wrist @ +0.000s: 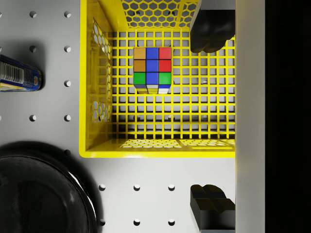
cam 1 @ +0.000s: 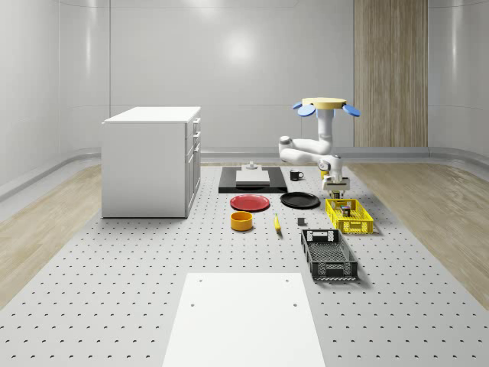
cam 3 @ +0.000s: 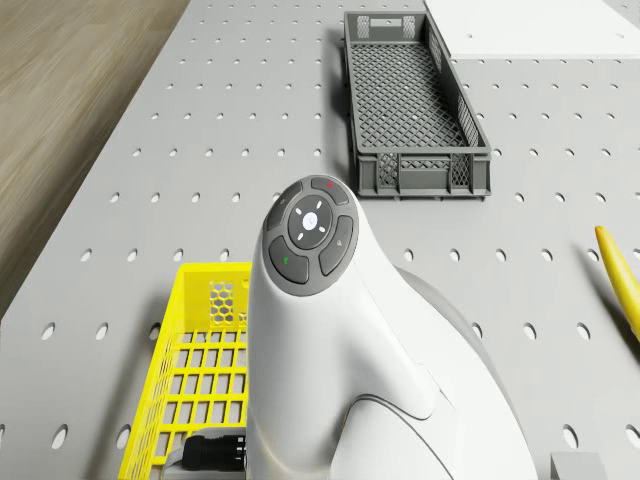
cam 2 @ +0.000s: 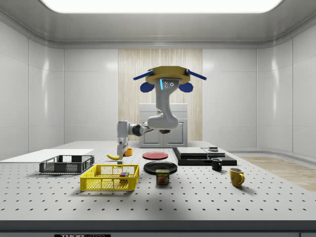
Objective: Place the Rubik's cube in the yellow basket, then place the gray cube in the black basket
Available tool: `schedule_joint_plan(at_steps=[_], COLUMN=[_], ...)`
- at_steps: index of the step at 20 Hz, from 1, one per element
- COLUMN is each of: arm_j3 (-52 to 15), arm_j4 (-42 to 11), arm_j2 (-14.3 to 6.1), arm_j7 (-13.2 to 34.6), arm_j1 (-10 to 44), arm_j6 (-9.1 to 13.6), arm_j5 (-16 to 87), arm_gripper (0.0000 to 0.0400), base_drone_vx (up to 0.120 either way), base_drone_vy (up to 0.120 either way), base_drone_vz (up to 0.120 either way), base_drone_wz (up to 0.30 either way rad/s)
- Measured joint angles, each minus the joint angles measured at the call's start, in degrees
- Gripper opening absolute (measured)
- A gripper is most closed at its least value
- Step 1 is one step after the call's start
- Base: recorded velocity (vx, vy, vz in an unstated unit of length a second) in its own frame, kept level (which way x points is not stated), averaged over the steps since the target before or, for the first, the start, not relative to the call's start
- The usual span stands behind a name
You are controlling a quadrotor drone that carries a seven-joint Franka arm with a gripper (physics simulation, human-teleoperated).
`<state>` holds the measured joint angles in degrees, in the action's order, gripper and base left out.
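Rubik's cube (wrist: 152, 69) is seen inside the yellow basket (wrist: 155, 148) beneath the spread, empty tool (wrist: 211, 119), whose fingers (wrist: 210, 31) could be snagged on its rim.

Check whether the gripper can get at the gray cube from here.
Probably yes. The gripper hangs open over the yellow basket, the Rubik's cube already inside; the drone hovers above. The gray cube sits alone on the table beside the basket, nothing stacked on or crowding it.
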<state>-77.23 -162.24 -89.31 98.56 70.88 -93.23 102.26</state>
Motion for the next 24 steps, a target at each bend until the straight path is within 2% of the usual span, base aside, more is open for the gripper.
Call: schedule_joint_plan(at_steps=[2, 17, 24], arm_j3=[-0.04, -0.12, -0.12], arm_j4=[-0.01, -0.01, -0.01], arm_j2=[-0.03, -0.23, -0.31], arm_j7=[0.01, 0.04, 0.05], arm_j1=[0.00, 0.04, 0.06], arm_j6=[-0.02, -0.19, -0.26], arm_j5=[-0.05, -0.18, -0.21], arm_gripper=[0.0400, 0.0400, 0.0400], base_drone_vx=[0.020, 0.120, 0.006], base_drone_vy=[-0.120, -0.120, -0.120], base_drone_vz=[0.000, 0.000, 0.000], base_drone_wz=[0.000, 0.000, 0.000])
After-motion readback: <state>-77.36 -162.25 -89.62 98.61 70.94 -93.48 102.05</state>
